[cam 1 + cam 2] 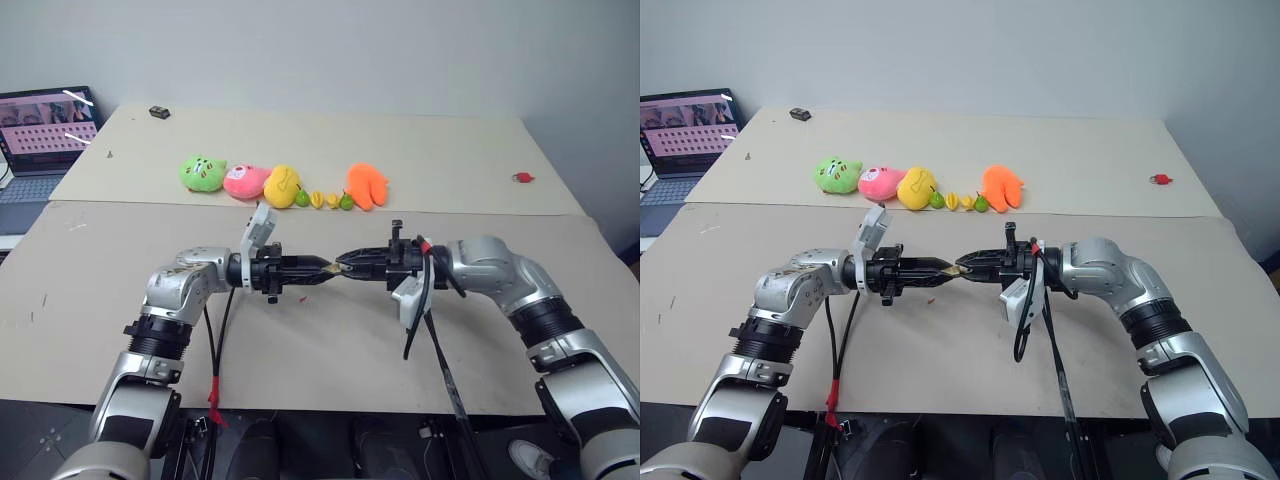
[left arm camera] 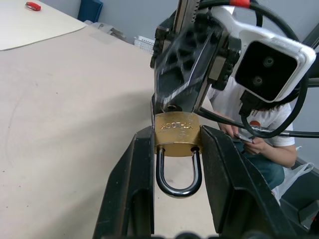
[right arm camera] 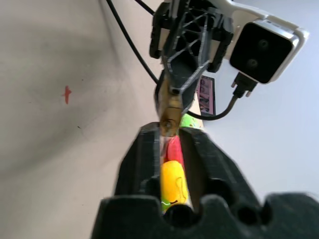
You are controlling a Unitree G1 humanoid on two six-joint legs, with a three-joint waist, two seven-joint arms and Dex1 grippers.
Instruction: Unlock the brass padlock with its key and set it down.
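A: Nearest the lens, the left gripper [image 2: 174,149] has its 2 black fingers [image 2: 132,184] clamped on the flanks of the brass padlock [image 2: 176,134]. Its shackle loop points back toward the wrist, seated in the body as far as I can tell, and the keyway end faces outward.

B: And the right gripper [image 3: 169,132]?

A: Its fingertips are drawn close together right at the padlock's keyway end. Whether they pinch the key I cannot tell; the key itself is hidden between them.

B: So how should the turn go?

A: My judgement: hold the left grip firm and motionless so the lock cannot spin, keep the right wrist on the keyway's axis, and roll only about that line. Any sideways push could lever the tiny lock out of the pads.

B: Arm poses?

A: From the head view, both forearms are raised above the table [image 1: 100,300], the left gripper [image 1: 300,270] pointing right and roughly level, the right gripper [image 1: 355,263] pointing left, tips meeting at the padlock in mid-air. Plush toys [image 1: 240,180] sit well beyond.
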